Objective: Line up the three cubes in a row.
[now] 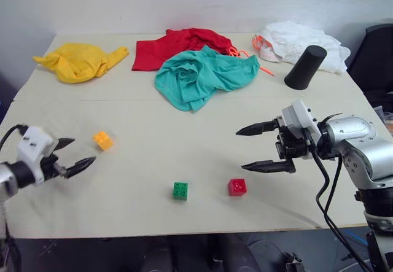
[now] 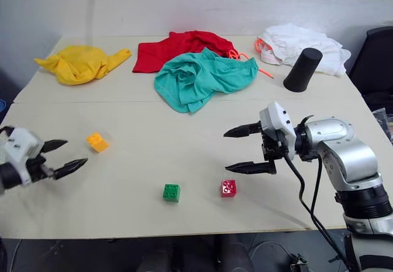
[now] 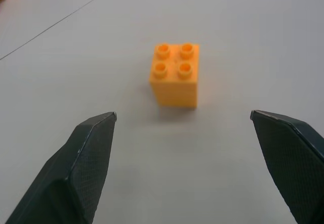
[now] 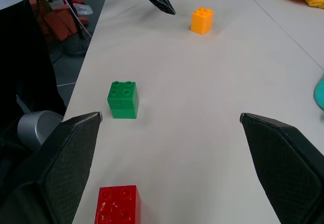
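Approaching the small orange-yellow studded plastic brick (image 1: 103,140) with the left gripper (image 1: 70,155): fingers released, spread wide, nothing between them. In the left wrist view this brick (image 3: 174,74) sits studs-up, centred ahead of the gap, not yet between the pads.

Positions, all relative to the small green studded plastic brick (image 1: 180,190) near the front edge of the pale desk (image 1: 147,109):
- small red studded plastic brick (image 1: 237,186): near, on its right-arm side, roughly level with it.
- orange-yellow brick: well apart, toward the left arm and further back. The odd one out.
- right gripper (image 1: 267,147): above and behind the red brick, fingers released, holding nothing.

Judgement: green and red already form a start of a row; the step in hand is fetching the orange-yellow one.

How to do it well:
- Advance until the fingers straddle the flat side faces, not the corners; square the wrist to the brick first.
- Stay low, close gently; a small light brick will likely skid if one finger touches first.
- Set down on the far side of green from red, matching spacing and line.
- Leave the right gripper clear of the red brick.
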Available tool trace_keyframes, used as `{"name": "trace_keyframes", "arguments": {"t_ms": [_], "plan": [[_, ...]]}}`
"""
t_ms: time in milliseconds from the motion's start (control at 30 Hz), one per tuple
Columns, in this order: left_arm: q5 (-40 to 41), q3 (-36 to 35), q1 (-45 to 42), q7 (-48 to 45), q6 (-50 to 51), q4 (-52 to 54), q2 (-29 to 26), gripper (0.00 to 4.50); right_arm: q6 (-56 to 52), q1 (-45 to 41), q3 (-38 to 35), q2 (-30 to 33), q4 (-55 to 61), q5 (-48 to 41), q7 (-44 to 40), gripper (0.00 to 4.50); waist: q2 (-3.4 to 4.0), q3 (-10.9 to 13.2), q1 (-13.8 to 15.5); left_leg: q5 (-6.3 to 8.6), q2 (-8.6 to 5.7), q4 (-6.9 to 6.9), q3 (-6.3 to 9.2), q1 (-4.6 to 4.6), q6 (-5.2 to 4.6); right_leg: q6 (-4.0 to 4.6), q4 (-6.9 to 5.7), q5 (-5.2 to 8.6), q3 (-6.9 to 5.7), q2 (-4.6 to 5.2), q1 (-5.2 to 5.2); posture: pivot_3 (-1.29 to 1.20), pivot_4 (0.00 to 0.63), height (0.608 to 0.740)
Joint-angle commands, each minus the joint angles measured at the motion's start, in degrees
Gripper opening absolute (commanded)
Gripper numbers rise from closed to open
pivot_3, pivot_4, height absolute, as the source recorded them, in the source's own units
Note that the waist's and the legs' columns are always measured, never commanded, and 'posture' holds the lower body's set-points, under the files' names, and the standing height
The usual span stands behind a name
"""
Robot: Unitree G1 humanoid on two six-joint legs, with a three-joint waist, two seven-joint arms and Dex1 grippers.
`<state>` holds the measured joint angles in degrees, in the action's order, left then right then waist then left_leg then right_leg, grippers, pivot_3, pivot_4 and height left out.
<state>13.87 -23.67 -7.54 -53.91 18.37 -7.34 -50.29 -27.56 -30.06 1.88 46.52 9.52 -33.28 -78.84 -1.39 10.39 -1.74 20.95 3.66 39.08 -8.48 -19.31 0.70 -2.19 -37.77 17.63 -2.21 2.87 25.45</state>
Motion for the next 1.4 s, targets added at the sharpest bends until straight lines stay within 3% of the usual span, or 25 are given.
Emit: {"name": "trace_keyframes", "arguments": {"t_ms": [33,233,367,600,833,1033,1200,1400], "plan": [[-2.2,5.3,-7.5,-1.2,-3.6,-9.2,-0.5,4.47,-0.7,0.5,-1.9,0.8,3.4,-1.6,0.7,4.5,0.0,0.0,-0.1,0.01,0.04,0.0,-0.03,-0.02,0.02,0.0,0.0,0.0,0.03,-0.06,0.03,0.0,0.15,0.74],[-4.9,12.0,-17.3,-2.1,-8.7,-22.2,-0.2,4.47,-0.1,0.8,-1.9,0.5,4.2,-0.9,2.0,4.5,-0.01,0.0,0.0,0.0,0.07,0.03,-0.09,0.0,0.07,0.0,-0.02,0.0,0.04,-0.18,0.05,0.0,0.15,0.74],[-4.9,14.9,-19.5,-6.6,-10.3,-25.3,-0.5,3.57,0.0,1.1,-1.8,0.8,5.1,-0.9,2.3,4.5,-0.01,0.0,0.1,-0.01,0.07,0.05,-0.1,-0.01,0.07,0.0,-0.03,0.0,0.03,-0.18,0.06,0.0,0.15,0.74],[-3.5,14.7,-20.0,-9.1,-9.1,-23.9,-0.4,1.51,0.4,1.8,-2.0,0.7,5.5,-0.6,2.8,4.5,-0.01,0.0,0.1,-0.01,0.07,0.1,-0.09,-0.01,0.07,0.0,-0.06,0.0,0.03,-0.17,0.05,0.0,0.15,0.74],[1.6,16.1,-16.5,-15.5,-3.4,-8.8,-0.4,1.53,0.9,2.8,-2.1,1.2,5.9,-0.4,3.1,4.5,-0.02,0.0,0.2,-0.01,0.07,0.11,-0.07,-0.04,0.07,0.0,-0.07,0.0,0.03,-0.17,0.05,0.0,0.15,0.74],[2.0,25.4,-9.7,-22.8,-3.3,12.3,-1.4,1.53,3.2,7.6,-1.3,5.2,7.6,1.2,-0.8,4.5,-0.01,0.0,0.2,0.01,0.06,0.09,-0.07,-0.03,0.07,-0.01,-0.03,0.0,0.1,-0.16,0.04,0.0,0.15,0.74],[-1.2,30.8,-9.4,-26.2,-6.6,15.3,-3.3,1.53,3.6,9.5,-1.9,5.5,9.0,1.0,0.1,4.5,-0.01,0.0,-0.1,-0.04,0.06,0.1,-0.08,0.04,0.12,-0.01,-0.08,-0.01,0.21,-0.29,0.03,0.0,0.15,0.74],[-1.6,31.2,-8.9,-25.7,-8.6,14.0,-3.2,1.53,3.2,11.2,-2.8,5.7,10.6,0.6,1.6,4.5,0.01,0.0,0.2,-0.04,0.07,0.06,-0.09,0.05,0.12,0.0,-0.07,0.0,0.25,-0.31,0.04,0.0,0.15,0.74]]}}
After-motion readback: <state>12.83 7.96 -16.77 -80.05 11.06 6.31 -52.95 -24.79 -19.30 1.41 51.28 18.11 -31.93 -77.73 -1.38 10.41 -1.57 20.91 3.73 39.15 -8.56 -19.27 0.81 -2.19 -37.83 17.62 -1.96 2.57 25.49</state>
